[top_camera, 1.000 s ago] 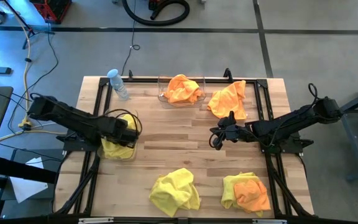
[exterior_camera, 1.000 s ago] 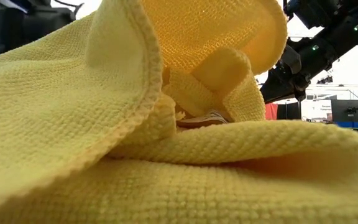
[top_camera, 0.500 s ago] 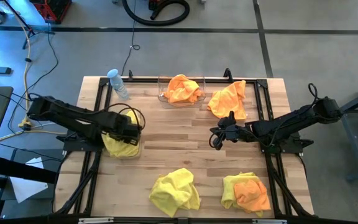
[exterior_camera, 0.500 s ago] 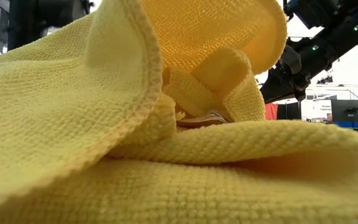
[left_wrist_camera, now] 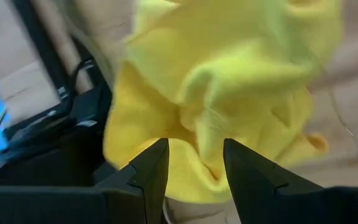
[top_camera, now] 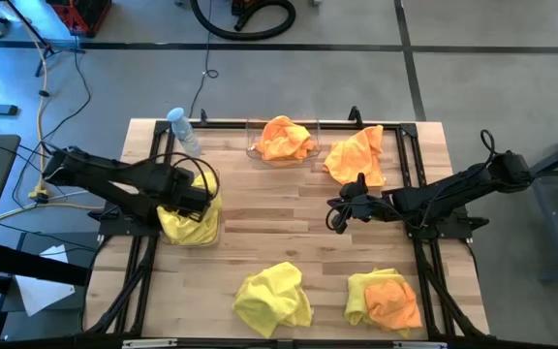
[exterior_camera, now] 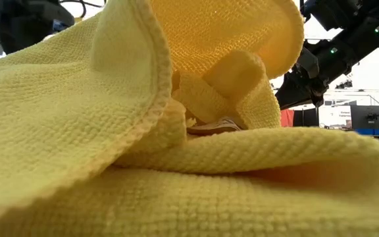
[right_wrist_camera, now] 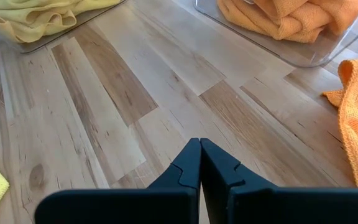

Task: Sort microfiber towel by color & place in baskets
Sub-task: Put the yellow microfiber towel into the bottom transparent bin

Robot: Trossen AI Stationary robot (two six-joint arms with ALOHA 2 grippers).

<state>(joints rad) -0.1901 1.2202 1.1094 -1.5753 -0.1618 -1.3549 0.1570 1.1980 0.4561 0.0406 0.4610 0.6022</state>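
Observation:
My left gripper [top_camera: 203,197] [left_wrist_camera: 194,152] is open over the clear left basket [top_camera: 211,236], just above the yellow towels [top_camera: 188,223] [left_wrist_camera: 229,81] heaped in it. My right gripper [top_camera: 336,214] [right_wrist_camera: 200,147] is shut and empty, hovering low over bare wood at mid-table. A far clear basket [top_camera: 252,151] [right_wrist_camera: 309,59] holds orange towels [top_camera: 284,138]. A loose orange towel [top_camera: 356,155] lies to its right. A yellow towel [top_camera: 273,296] [exterior_camera: 110,145] and a yellow-and-orange pile [top_camera: 386,301] lie near the front edge.
A clear water bottle [top_camera: 184,131] lies at the far left corner. Black frame rails [top_camera: 410,155] run along the table's sides and back. Bare wood [top_camera: 269,218] lies between the two grippers. The near yellow towel fills most of the low view.
My left gripper has risen over the left basket, and more of the yellow towel heap shows beside it now.

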